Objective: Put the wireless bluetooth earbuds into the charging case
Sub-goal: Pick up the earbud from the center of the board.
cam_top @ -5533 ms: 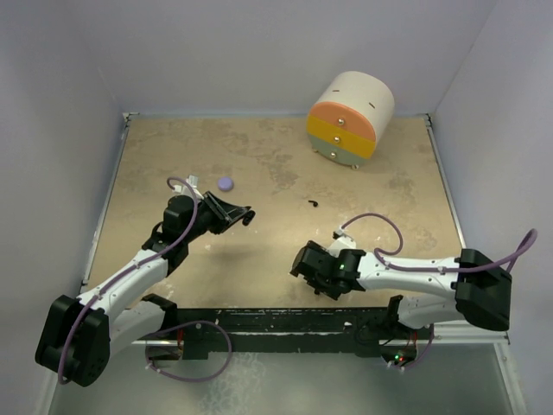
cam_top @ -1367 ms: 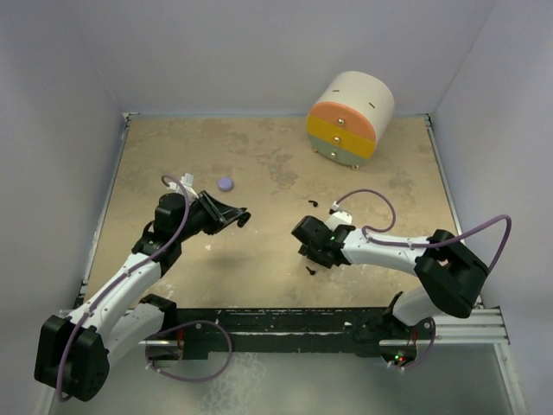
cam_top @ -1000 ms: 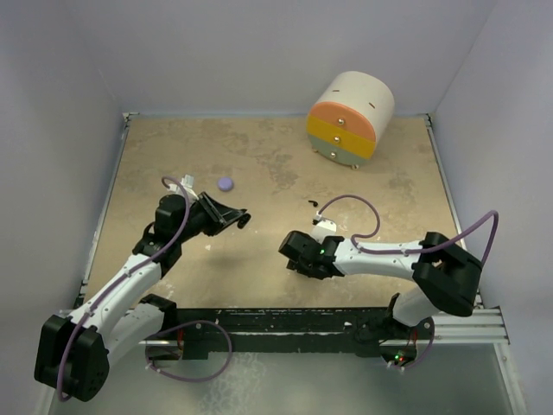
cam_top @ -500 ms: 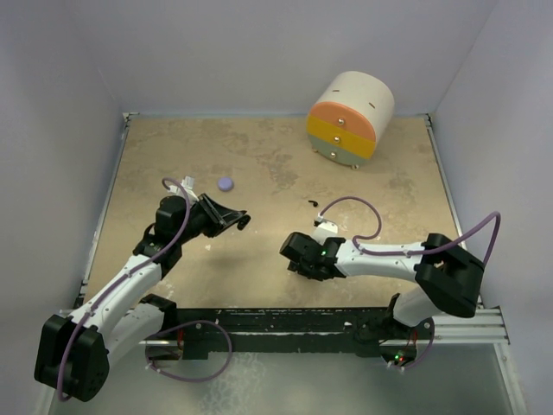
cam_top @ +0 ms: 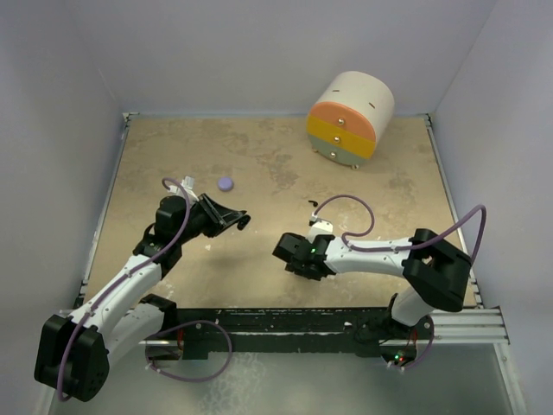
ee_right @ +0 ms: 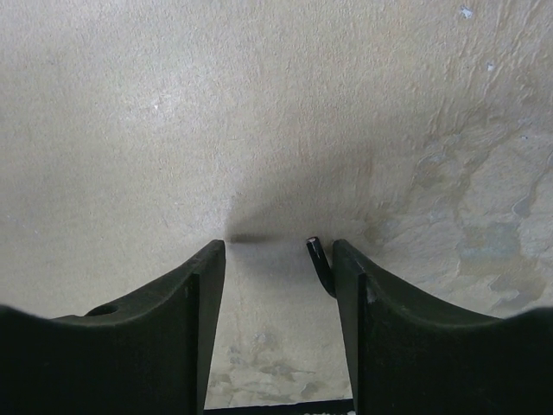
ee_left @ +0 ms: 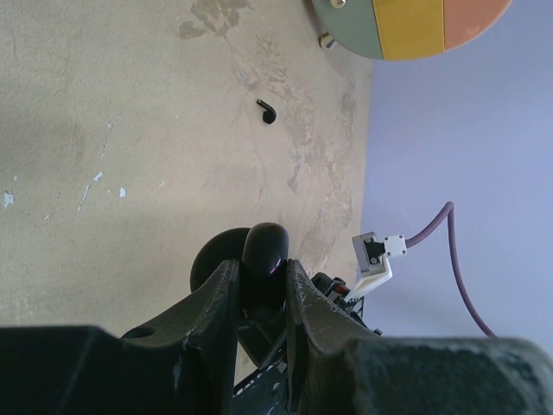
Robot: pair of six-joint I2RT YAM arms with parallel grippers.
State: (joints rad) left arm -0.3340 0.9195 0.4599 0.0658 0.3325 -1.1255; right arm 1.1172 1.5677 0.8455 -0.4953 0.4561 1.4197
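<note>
The right hand (ee_right: 278,255) is spread open low over the desk (ee_right: 259,104), with a black earbud (ee_right: 320,264) just inside one finger, ungripped. The left hand (ee_left: 262,270) is clamped on what is likely the charging case (ee_left: 263,246). A second black earbud (ee_left: 266,111) lies well beyond it. Nothing looks inserted yet.

Black earbud (ee_left: 267,111), mottled beige table (cam_top: 259,164)

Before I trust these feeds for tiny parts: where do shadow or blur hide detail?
Top view: soft, even light, just a faint shadow under the left arm. Left wrist: the earbud on the table is sharp; the near finger bases are dark and blurred. Right wrist: the right pincer shades the table between its fingers, and a thin black bit by one finger nearly merges with it.
</note>
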